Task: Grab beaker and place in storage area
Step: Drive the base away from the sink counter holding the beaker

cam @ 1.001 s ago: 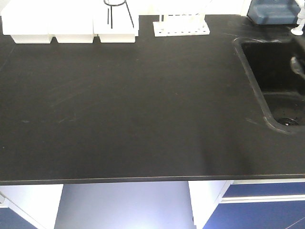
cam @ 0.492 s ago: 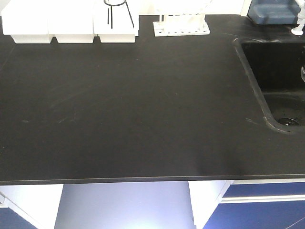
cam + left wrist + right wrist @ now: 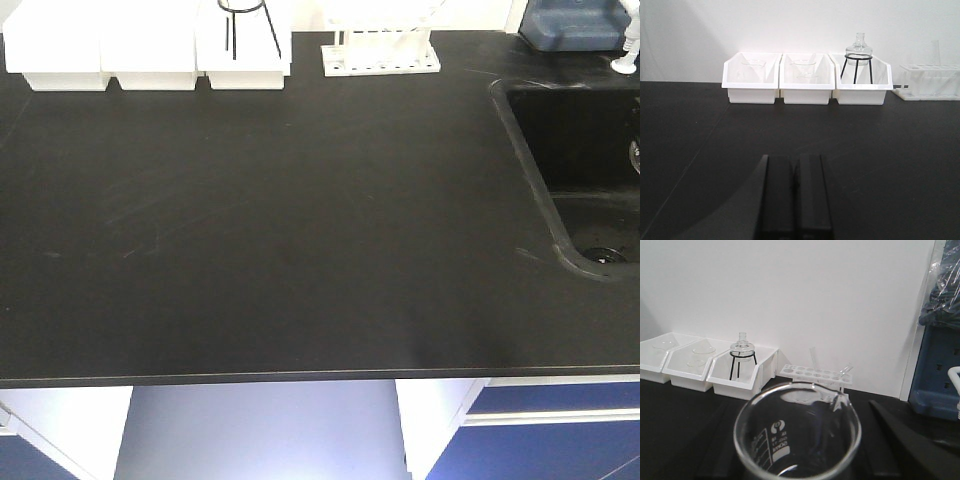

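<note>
Holding the beaker (image 3: 796, 432), the right claw (image 3: 799, 455) faces the white bins (image 3: 705, 367)

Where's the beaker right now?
Right wrist view, bottom centre, close to the camera: the beaker, with the test-tube rack behind it. Barely visible in front view.

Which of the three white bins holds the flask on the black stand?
The bin nearest the test-tube rack; the flask stands in it, and the other two hold only low glassware.

Lab: test-tube rack (image 3: 380, 58), glassware bins (image 3: 807, 80).
</note>
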Available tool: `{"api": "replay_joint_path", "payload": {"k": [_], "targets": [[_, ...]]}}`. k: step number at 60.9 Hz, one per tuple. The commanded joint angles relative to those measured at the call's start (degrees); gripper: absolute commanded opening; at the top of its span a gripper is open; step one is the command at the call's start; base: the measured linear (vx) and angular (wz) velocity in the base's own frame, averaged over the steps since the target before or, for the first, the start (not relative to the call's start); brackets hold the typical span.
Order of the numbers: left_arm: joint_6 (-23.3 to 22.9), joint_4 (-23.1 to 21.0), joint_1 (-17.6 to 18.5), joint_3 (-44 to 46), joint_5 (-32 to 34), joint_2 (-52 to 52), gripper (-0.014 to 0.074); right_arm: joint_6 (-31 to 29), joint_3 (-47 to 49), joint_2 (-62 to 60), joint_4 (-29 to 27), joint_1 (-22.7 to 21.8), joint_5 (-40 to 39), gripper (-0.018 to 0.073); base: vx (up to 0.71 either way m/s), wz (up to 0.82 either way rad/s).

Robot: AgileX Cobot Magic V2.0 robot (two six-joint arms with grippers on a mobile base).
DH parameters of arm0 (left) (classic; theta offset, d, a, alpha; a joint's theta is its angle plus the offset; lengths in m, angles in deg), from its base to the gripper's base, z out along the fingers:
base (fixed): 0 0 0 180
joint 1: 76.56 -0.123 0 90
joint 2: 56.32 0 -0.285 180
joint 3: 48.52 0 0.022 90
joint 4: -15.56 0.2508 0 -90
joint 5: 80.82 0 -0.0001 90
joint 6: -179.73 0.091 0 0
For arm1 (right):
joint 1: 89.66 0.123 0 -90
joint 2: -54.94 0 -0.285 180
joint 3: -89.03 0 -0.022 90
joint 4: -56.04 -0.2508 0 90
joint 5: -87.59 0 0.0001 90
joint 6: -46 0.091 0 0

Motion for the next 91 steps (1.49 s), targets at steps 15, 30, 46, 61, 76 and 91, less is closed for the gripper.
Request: {"api": "replay_joint_path", "payload": {"k": [15,30,46,61,76,91], "targets": [[-0.3,-0.3,0.4,-1.3,4.6,-1.0,-0.0008,0.1,1.6,0.0,-1.1,-0.2,0.9,-0.0003,0.0,0.0],[-0.3,-0.3,0.4,-1.3,4.6,-1.0,-0.0008,0.1,1.6,0.0,-1.1,-0.2,0.9,-0.0003,0.0,0.0],[-0.3,-0.3,0.4,-1.3,4.6,-1.0,-0.0008,0.1,1.6,0.0,-1.1,-0.2,0.9,-0.0003,-0.01,0.01],[-0.3,-0.3,0.4,-1.3,4.6,-1.0,-0.0008,0.1,1.6,0.2,-1.1,-0.2,0.9,-0.0003,-0.1,0.03],[-0.3,-0.3,0.4,-1.3,4.6,-1.0,-0.0008,0.1,1.6,0.2,-1.1,-0.2,0.9,-0.0003,-0.21,-0.08],[-0.3,-0.3,0.4,-1.3,4.6,-1.0,-0.0008,0.1,1.6,0.2,-1.1,-0.2,0.9,-0.0003,-0.24,-0.2]]}}
